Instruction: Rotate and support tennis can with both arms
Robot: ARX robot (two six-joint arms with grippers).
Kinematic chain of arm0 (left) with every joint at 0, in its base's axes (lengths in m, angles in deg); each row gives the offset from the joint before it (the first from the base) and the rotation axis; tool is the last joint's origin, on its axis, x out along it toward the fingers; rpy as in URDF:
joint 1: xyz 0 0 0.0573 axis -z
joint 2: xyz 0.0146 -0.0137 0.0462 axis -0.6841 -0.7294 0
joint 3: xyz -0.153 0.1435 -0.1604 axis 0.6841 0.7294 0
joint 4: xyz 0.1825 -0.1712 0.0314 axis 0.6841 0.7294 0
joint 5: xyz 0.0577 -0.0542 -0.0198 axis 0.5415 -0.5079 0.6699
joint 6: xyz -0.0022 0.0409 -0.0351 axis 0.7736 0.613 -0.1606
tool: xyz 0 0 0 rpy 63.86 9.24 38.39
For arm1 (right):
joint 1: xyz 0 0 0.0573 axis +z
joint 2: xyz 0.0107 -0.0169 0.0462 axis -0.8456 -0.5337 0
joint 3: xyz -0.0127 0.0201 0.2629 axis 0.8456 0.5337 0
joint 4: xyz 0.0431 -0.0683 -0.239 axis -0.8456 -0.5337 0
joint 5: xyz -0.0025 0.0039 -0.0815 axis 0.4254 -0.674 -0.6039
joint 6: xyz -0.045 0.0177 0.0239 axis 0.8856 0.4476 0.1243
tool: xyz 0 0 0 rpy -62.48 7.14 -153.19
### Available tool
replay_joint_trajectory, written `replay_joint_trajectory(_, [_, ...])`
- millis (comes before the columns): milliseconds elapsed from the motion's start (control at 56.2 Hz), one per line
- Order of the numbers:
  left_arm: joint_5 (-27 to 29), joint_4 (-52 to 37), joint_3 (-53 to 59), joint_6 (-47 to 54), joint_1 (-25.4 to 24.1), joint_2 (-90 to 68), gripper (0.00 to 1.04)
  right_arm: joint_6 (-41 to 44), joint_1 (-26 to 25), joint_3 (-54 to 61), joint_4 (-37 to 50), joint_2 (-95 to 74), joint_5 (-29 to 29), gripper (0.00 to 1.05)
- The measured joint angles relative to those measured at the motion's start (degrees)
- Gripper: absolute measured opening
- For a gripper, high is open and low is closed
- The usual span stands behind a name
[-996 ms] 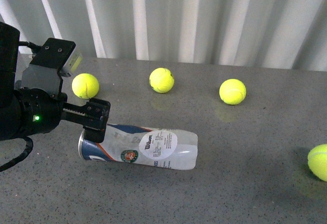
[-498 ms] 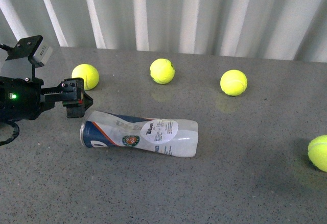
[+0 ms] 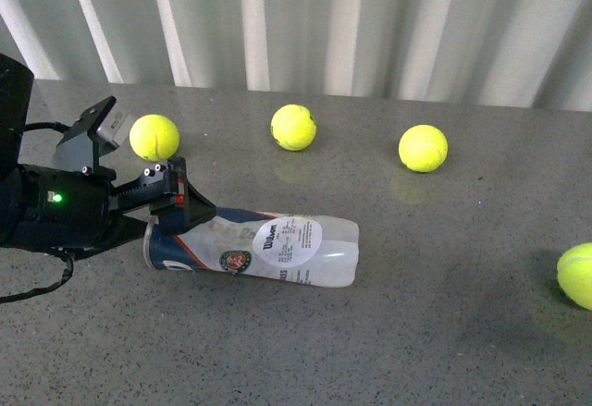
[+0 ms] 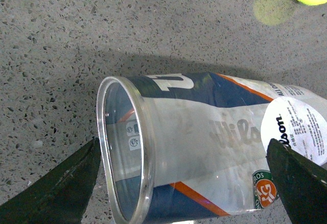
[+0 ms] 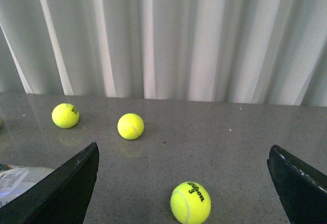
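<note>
The tennis can (image 3: 268, 253) lies on its side on the grey table, open rim to the left, clear closed end to the right. My left gripper (image 3: 181, 204) hangs open over the rim end. In the left wrist view the tennis can (image 4: 214, 142) fills the space between the wide-apart fingers of the left gripper (image 4: 184, 143), its open rim (image 4: 125, 152) near one finger (image 4: 61, 188); neither finger visibly touches it. My right gripper (image 5: 183, 148) is open with nothing in it and is out of the front view. A corner of the tennis can (image 5: 18, 180) shows in the right wrist view.
Loose yellow-green tennis balls lie at the back (image 3: 154, 137), (image 3: 293, 128), (image 3: 423, 148) and at the right edge (image 3: 577, 275). One ball (image 5: 190, 202) sits just ahead of the right gripper. A pleated white curtain (image 3: 370, 27) closes the table's far side.
My left arm pulled back to the left, then swung in again; its open gripper now sits lower and closer over the can's rim end. The can has barely moved.
</note>
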Motion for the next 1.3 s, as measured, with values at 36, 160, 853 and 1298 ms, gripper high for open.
replay_joint_trajectory(36, [-0.02, -0.02, 0.11, -0.13, 0.11, 0.00, 0.98, 0.00, 0.00, 0.00, 0.00, 0.00, 0.00, 0.97])
replay_joint_trajectory(160, [0.22, -0.11, 0.17, -0.22, 0.15, -0.02, 0.87, 0.00, 0.00, 0.00, 0.00, 0.00, 0.00, 0.97])
replay_joint_trajectory(853, [-2.54, 1.66, 1.77, -2.91, 1.22, 7.78, 0.05, 0.00, 0.00, 0.00, 0.00, 0.00, 0.00, 0.97])
replay_joint_trajectory(1298, [7.39, 28.06, -5.14, 28.24, 10.23, 37.97, 0.04, 0.00, 0.00, 0.00, 0.00, 0.00, 0.02, 0.97])
